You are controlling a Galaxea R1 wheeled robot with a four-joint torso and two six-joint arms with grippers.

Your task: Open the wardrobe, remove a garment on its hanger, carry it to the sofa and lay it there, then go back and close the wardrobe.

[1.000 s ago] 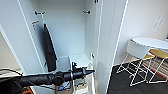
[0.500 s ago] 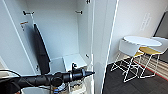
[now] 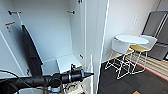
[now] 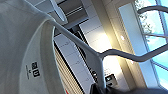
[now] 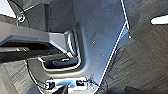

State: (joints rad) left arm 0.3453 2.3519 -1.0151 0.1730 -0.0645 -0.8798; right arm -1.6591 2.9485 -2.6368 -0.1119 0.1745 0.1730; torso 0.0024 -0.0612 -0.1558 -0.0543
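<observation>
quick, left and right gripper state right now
Left gripper: closed on the hanger, the garment hanging on it.
Right gripper: open.

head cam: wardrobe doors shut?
No. The wardrobe stands open, with its white interior, hooks and the long black garment hanging inside all visible.

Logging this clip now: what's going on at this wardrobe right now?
The robot faces the open wardrobe, where a long black garment hangs at the left. Its left arm reaches across in front of it. In the left wrist view, the white hanger carrying the white shirt sits close to the camera, so the shirt appears to be off the rail and with that arm. A round table with stools stands to the right.
</observation>
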